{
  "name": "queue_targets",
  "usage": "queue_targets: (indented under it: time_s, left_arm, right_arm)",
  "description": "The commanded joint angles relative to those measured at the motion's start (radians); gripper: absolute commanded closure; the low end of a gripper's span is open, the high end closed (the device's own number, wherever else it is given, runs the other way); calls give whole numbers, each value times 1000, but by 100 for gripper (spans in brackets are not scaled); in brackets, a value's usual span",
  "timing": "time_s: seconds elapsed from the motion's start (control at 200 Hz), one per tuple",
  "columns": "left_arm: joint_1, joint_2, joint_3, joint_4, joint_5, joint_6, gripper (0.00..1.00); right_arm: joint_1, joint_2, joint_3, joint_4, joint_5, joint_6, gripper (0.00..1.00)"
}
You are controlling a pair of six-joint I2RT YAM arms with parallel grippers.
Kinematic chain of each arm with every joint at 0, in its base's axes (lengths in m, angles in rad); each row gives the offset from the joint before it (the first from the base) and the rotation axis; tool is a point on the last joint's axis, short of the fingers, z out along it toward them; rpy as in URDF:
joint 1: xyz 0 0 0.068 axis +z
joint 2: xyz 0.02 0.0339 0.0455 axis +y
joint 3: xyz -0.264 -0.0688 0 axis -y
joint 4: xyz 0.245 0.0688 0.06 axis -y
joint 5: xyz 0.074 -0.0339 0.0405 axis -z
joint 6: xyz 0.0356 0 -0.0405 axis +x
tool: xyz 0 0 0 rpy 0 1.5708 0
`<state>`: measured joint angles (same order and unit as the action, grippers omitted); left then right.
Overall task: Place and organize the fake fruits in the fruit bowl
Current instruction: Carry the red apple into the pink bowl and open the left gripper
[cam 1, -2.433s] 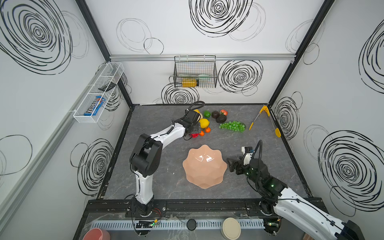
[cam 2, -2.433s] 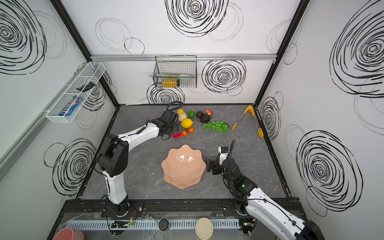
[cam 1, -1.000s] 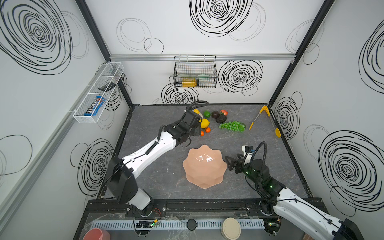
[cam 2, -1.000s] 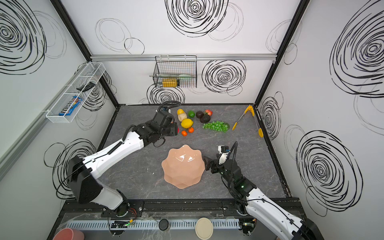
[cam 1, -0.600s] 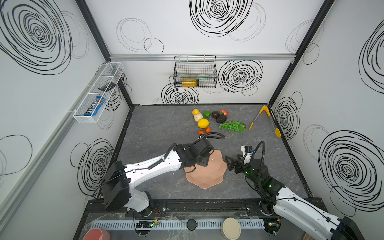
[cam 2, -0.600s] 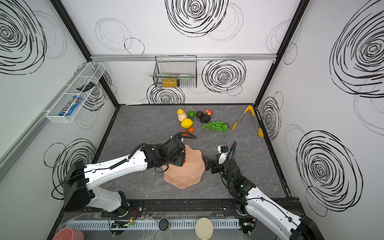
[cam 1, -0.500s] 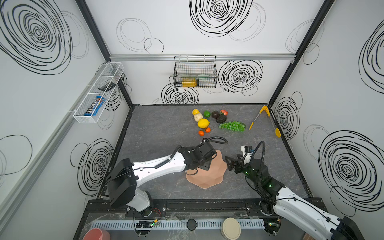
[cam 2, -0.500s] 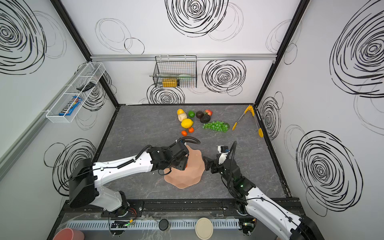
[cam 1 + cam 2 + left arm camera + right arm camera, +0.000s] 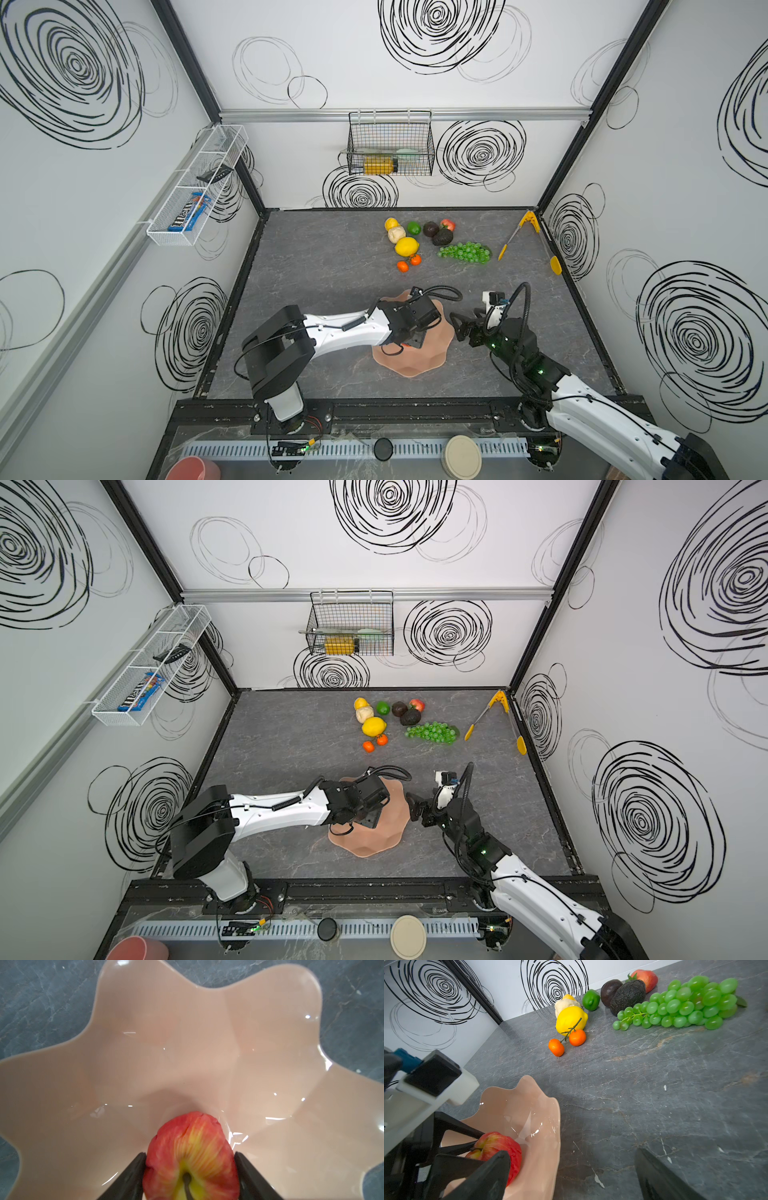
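Your left gripper (image 9: pixel 190 1169) has its two black fingers (image 9: pixel 128 1176) clamped on the flanks of a glossy red-and-yellow plastic apple (image 9: pixel 190 1159), stem end toward the wrist, low inside the wide peach-pink bowl with the wavy petal rim (image 9: pixel 145 1001); whether the apple already touches the bowl's floor you cannot tell. Expect it to be light, stiff and slick, so a squeeze across its widest part is the sound hold, and it will likely roll toward the centre when let go on that shiny slope (the bowl itself looks light enough to slide if nudged). Your right gripper (image 9: pixel 571 1176) hangs just beside the bowl's rim with its jaws spread wide and empty. The remaining fruits, among them a yellow lemon (image 9: pixel 571 1019), two small oranges on a twig (image 9: pixel 577 1037) and a green grape bunch (image 9: pixel 685 1005), lie grouped near the back wall, well apart from the bowl.
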<state>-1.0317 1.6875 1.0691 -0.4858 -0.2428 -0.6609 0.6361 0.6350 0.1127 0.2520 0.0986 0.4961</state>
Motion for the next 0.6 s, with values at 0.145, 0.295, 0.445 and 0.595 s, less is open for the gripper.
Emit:
queue_targets:
  time_s: [0.145,0.295,0.445,0.595]
  left_arm:
    - [-4,0,-34,18,-21,-29,20]
    - [-4,-15,-37,20,-26,-30,15]
    - [-4,-25,-29,18,-25,-29,12]
    - [-4,-42,-19,6,-30,-25,8]
  right_arm:
    - [-5,-4,-7,29,9,5,3]
    - [-6,-2,-9,32,6,5,3]
    - [-6,2,-8,36,3,6,3]
    - [-5,6,-8,37,3,5,3]
